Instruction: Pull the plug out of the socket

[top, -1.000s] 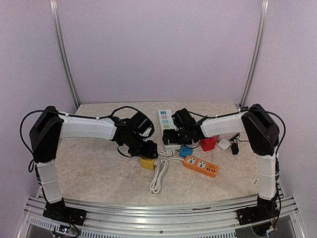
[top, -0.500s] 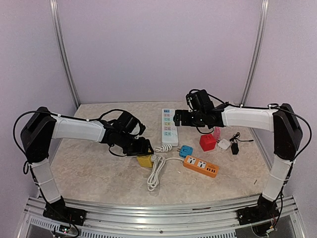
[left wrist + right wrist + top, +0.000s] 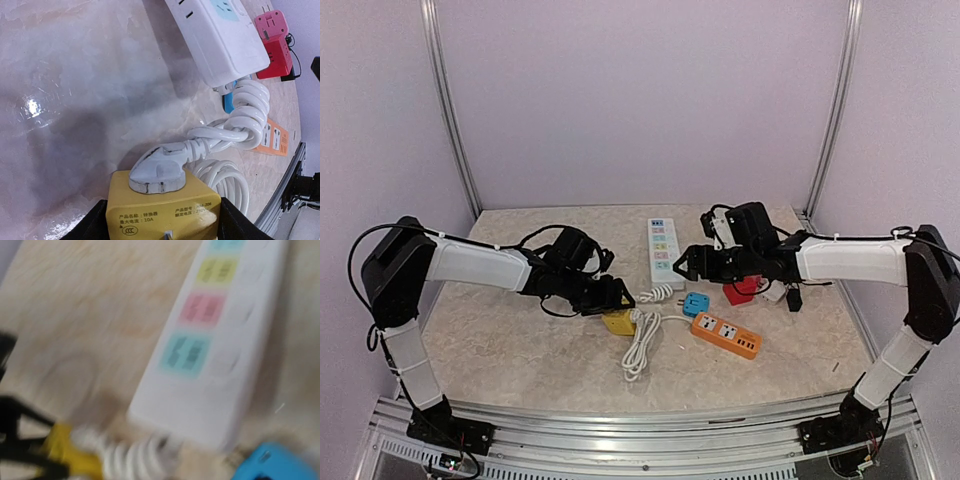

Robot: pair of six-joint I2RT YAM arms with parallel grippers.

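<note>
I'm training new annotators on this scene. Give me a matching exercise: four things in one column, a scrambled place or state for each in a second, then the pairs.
Things:
1. white plug
2. yellow socket cube
3. white power strip
4. orange power strip

Places or states:
A. lies right of the coiled cord, sockets up
B. sits between the fingers of the left gripper
C. seated in the top of the yellow cube
D. lies lengthwise at mid-table, coloured outlets up

Pairs: 1-C, 2-B, 3-D, 4-A
</note>
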